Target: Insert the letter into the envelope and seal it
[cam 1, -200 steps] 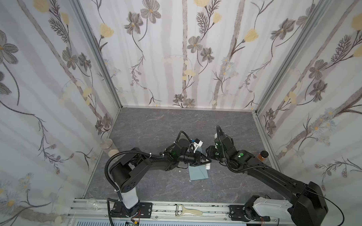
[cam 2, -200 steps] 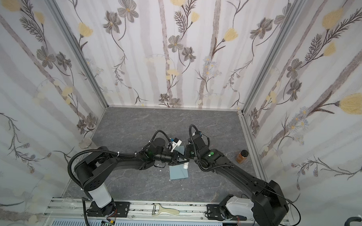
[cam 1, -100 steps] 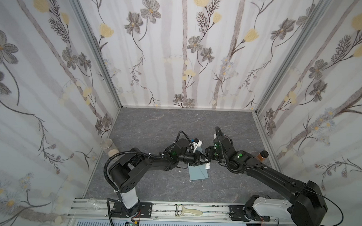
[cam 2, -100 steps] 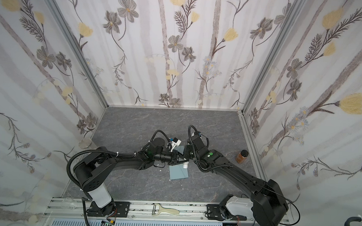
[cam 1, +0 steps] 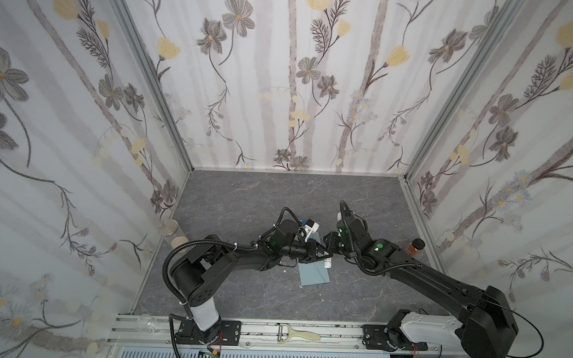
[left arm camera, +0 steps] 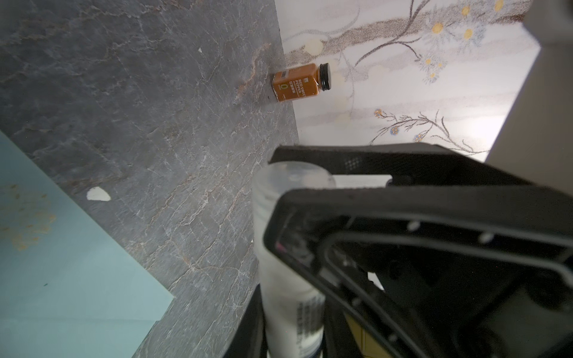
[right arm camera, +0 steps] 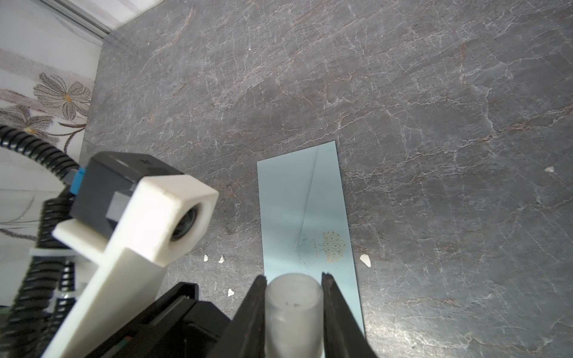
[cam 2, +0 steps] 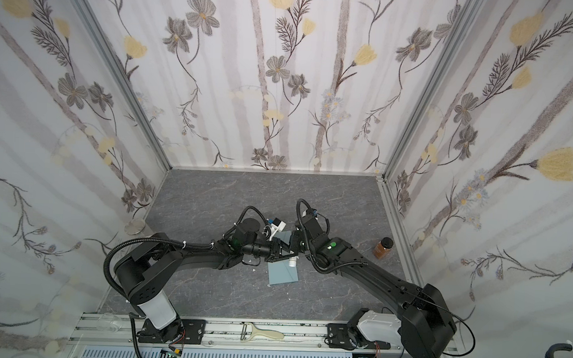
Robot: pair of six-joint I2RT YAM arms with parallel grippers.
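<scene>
Blue-grey envelope (cam 1: 314,274), gold tree emblem and a diagonal fold line showing, lies flat near the middle of the grey marbled surface (cam 1: 245,198), well apart from every edge. Above its far end, left gripper (left arm camera: 271,186) and right gripper (right arm camera: 294,280) both clamp a white glue stick (right arm camera: 293,310). An amber jar (cam 1: 415,248) stands at the right edge, floral walls (cam 1: 298,88) around.

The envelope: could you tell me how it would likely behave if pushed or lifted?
The envelope looks thin and lies flat on the table, so it would probably slide when pushed. Its diagonal fold line suggests paper, likely floppy when lifted.
</scene>
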